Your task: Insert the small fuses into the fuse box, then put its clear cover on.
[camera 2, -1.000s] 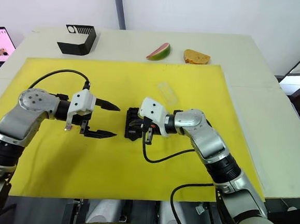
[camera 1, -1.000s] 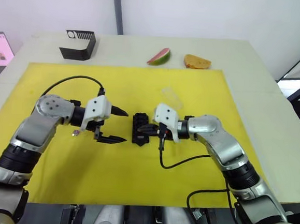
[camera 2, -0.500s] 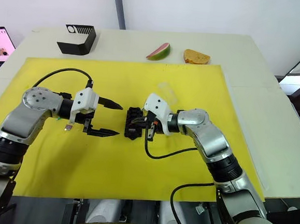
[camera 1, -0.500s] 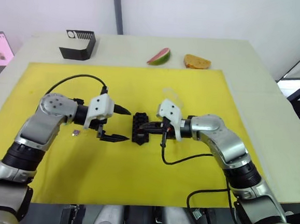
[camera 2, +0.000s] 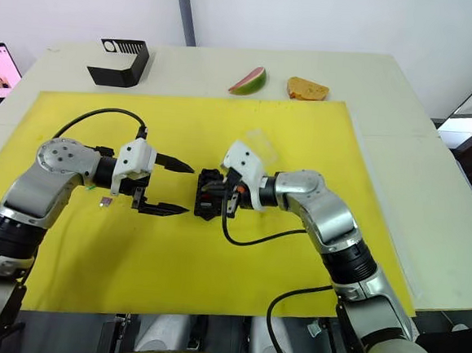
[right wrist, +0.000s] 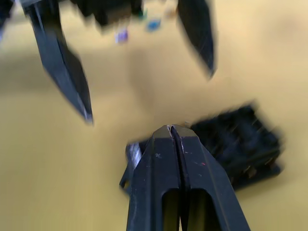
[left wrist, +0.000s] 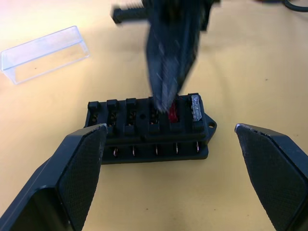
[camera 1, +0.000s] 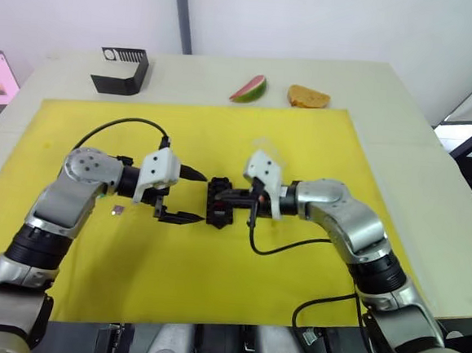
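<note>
Yellow mat (camera 1: 209, 305), left gripper (camera 1: 187, 195) wide, right gripper (camera 1: 232, 199) closed

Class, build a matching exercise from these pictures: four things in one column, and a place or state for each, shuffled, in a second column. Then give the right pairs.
Column 1
1. left tool
2. right tool
3. clear cover
4. fuse box

Column 2
A. lies on the yellow mat, not on the box
B. fingers wide apart
C. holds a red and a grey fuse at one end
D. fingers pressed together, tips at the box

Pairs: 1-B, 2-D, 3-A, 4-C
</note>
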